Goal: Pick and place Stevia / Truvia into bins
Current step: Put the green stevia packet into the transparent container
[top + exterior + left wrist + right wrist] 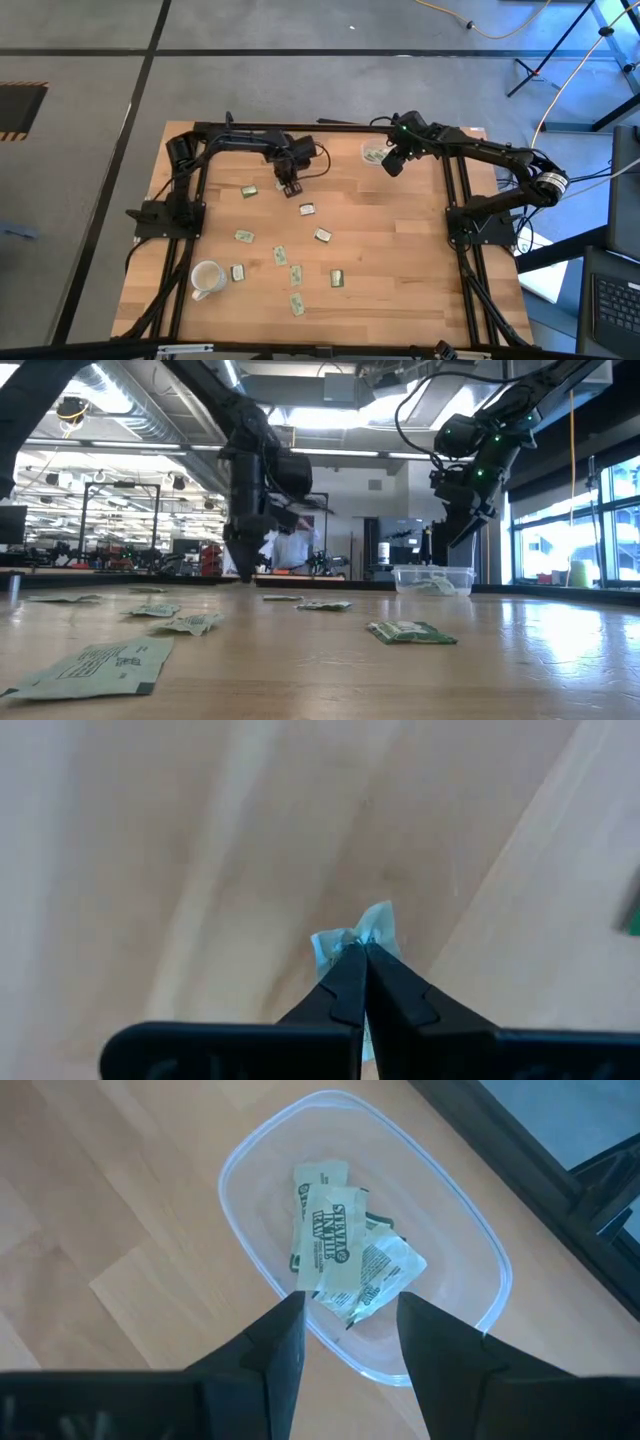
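- High view looks straight down on the whole pale wooden slatted table (390, 250) and both arms.
- Low view sits at tabletop height, facing level across into the room.
- Both share the clear shallow plastic tub (374, 154).
- Right wrist view hangs close above that tub (470, 1220); left wrist view is close to bare wood.

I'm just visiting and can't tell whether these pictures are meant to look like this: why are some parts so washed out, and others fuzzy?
Low view: bright windows and ceiling lights glare and leave both arms dark silhouettes; the nearest sachet is blurred. Left wrist view: the wood is soft, only the left gripper pinching a packet looks sharp. Right wrist view: even light, the tub and its sachets crisp behind the open right gripper. High view: blue tint at right.
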